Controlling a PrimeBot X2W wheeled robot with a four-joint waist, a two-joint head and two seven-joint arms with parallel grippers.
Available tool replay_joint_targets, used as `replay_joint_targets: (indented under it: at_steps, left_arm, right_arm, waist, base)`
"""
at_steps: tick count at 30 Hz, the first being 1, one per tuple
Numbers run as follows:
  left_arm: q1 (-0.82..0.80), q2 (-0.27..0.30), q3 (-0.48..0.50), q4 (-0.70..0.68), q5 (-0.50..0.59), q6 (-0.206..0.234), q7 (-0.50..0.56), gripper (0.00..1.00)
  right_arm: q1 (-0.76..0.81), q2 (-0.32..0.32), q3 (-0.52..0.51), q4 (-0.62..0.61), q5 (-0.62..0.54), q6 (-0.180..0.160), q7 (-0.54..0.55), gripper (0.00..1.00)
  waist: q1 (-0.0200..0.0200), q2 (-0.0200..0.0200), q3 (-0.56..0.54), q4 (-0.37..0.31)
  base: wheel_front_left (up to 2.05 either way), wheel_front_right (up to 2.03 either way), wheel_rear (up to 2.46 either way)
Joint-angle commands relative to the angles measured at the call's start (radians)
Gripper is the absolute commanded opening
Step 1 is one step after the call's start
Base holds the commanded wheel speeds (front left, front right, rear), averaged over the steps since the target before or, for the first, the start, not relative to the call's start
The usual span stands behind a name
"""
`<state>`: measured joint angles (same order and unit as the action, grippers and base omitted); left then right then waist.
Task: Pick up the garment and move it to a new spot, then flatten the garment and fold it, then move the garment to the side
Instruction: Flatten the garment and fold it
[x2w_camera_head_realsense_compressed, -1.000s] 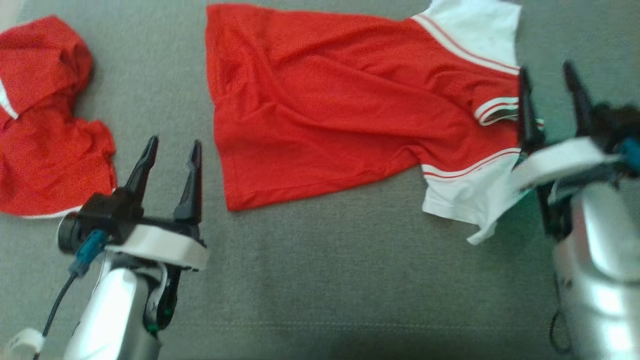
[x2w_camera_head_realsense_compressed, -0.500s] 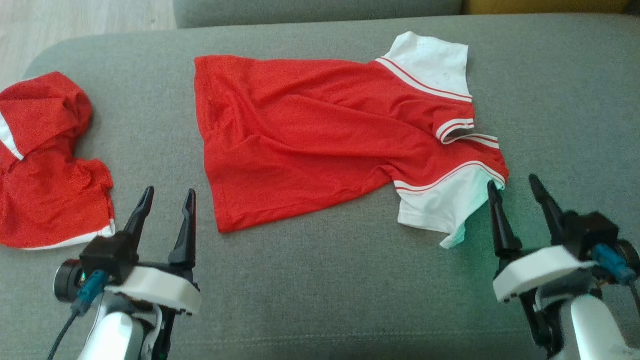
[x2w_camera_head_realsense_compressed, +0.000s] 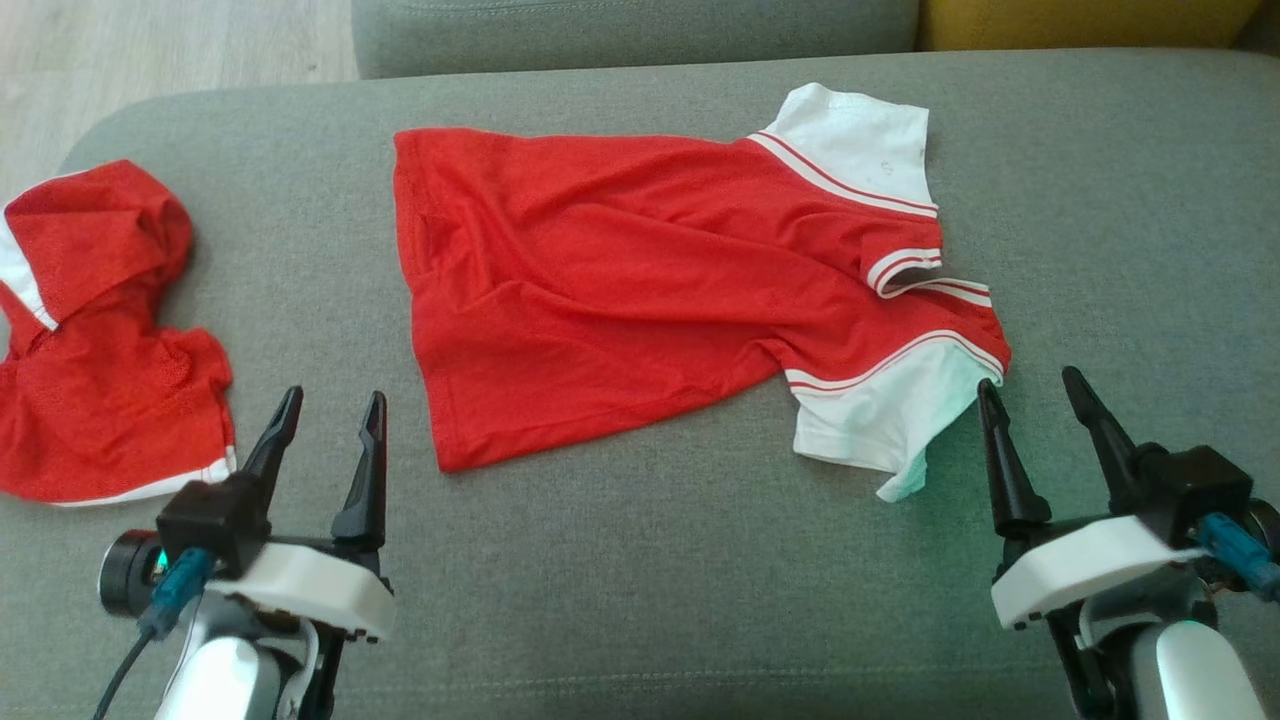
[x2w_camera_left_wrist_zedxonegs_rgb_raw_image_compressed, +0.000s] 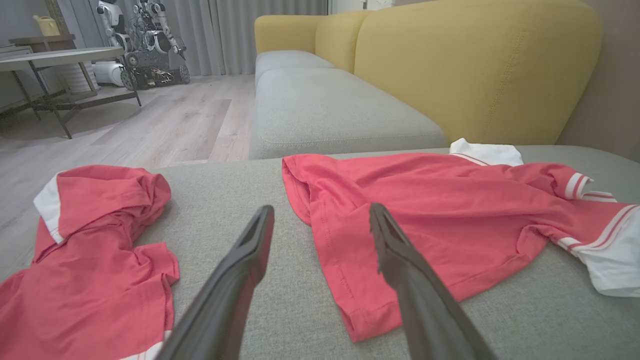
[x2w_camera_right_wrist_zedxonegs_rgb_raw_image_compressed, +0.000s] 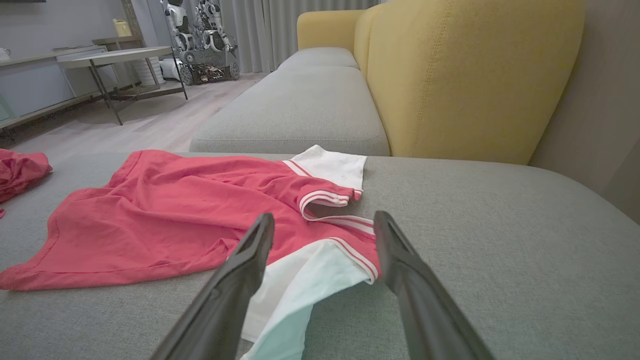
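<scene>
Plainly, left pincer (x2w_camera_head_realsense_compressed: 332, 397) and right pincer (x2w_camera_head_realsense_compressed: 1028, 379) gape empty; garment (x2w_camera_head_realsense_compressed: 620, 270) lies ahead, between them.

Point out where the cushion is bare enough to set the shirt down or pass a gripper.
Bare: the strip between the crumpled red garment and the spread shirt; the near band between the left gripper and right gripper; the cushion right of the white sleeves. Crowded: middle and left end.

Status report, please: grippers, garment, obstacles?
Left gripper open, empty. Right gripper open, empty. Red shirt lies wrinkled on grey cushion. Second red garment apart, at left.
</scene>
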<state>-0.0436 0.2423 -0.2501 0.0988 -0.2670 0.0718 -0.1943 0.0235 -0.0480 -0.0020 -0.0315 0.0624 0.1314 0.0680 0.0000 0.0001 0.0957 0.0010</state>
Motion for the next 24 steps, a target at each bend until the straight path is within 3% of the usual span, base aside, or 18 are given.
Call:
replay_joint_targets:
  at_steps: [1,9,13,20,24]
  left_arm:
    - [-0.028,0.024,0.033,-0.036,-0.007,0.006,-0.003,1.00]
    - [-0.052,0.015,0.024,-0.032,-0.017,0.008,0.005,1.00]
    - [-0.105,0.001,0.002,0.000,-0.032,-0.014,0.037,1.00]
    - [-0.195,-0.040,-0.038,0.191,-0.089,-0.074,0.121,1.00]
    - [-0.226,-0.055,-0.044,0.307,-0.108,-0.084,0.144,1.00]
  right_arm:
    - [-0.021,-0.003,0.025,-0.044,0.007,-0.001,0.000,1.00]
    - [-0.025,-0.002,0.031,-0.053,0.026,-0.001,0.002,1.00]
    - [-0.040,-0.002,0.034,-0.058,0.034,-0.001,-0.001,1.00]
    - [-0.064,-0.002,0.058,-0.049,0.054,-0.001,-0.013,1.00]
    - [-0.076,-0.002,0.072,-0.035,0.061,-0.001,-0.019,1.00]
  waist:
    - [0.0000,-0.0001,0.000,0.000]
    - [0.0000,-0.0001,0.006,0.000]
    - [0.0000,-0.0001,0.028,-0.006]
    - [0.0000,-0.0001,0.084,-0.035]
    - [0.0000,-0.0001,0.109,-0.058]
  base:
    - [0.00,0.00,0.00]
    - [0.00,0.00,0.00]
    - [0.00,0.00,0.00]
    - [0.00,0.00,0.00]
    - [0.00,0.00,0.00]
